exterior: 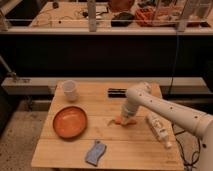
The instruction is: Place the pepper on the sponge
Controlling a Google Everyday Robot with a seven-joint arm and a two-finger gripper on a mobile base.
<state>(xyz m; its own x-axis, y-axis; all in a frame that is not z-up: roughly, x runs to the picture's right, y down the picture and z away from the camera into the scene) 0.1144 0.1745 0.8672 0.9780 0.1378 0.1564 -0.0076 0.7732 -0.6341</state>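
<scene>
1. One gripper (128, 116) was down right at the pepper (120, 121), mid table (130, 150); you could not tell if it was shut or open.
2. Your sponge (95, 152) lay near the front edge, well apart from the pepper.

Org pepper (121, 120), blu-gry sponge (96, 152), wht pincer (127, 117) at pepper

Gripper (126, 118): down at the table (100, 106), directly over the pepper.
Pepper (120, 121): at the gripper's tip, lying flat.
Sponge (96, 152): well apart from gripper, toward the table's front edge.
</scene>
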